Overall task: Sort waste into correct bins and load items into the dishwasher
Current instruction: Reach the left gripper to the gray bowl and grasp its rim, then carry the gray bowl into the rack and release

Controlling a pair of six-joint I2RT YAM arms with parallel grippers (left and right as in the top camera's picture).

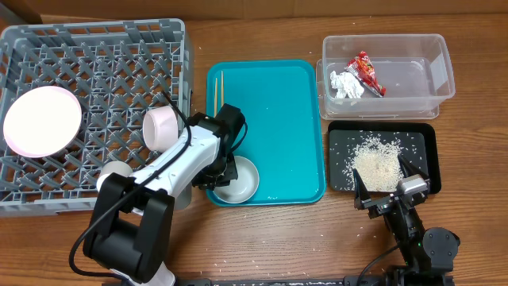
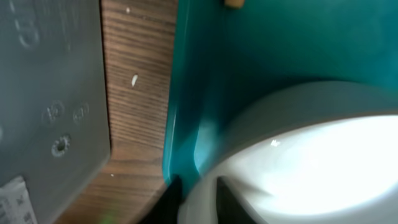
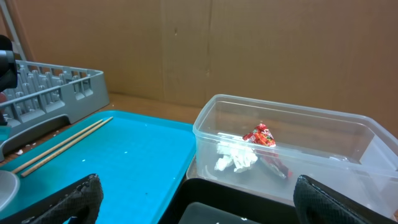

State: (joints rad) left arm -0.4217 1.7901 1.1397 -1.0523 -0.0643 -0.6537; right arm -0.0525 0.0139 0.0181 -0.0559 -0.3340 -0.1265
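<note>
A grey-rimmed white bowl (image 1: 240, 183) sits at the near left corner of the teal tray (image 1: 286, 119). My left gripper (image 1: 225, 170) is shut on its left rim. In the left wrist view one finger is outside and one inside the bowl (image 2: 311, 155). Wooden chopsticks (image 1: 218, 90) lie at the tray's far left. The grey dish rack (image 1: 103, 71) holds a large white plate (image 1: 44, 121) and a small cup (image 1: 161, 127). The clear tub (image 1: 432, 75) holds the red wrapper (image 1: 367, 73) and white tissue (image 1: 345, 86). The black tray (image 1: 341, 159) holds rice (image 1: 377, 163). My right gripper (image 1: 392, 189) is open and empty at its near edge.
Another white dish (image 1: 117, 171) sits at the rack's near right, partly hidden by my left arm. Stray rice grains lie on the wooden table in front of the black tray. The right wrist view shows the tub (image 3: 280, 118), the chopsticks (image 3: 62, 146) and a cardboard wall behind.
</note>
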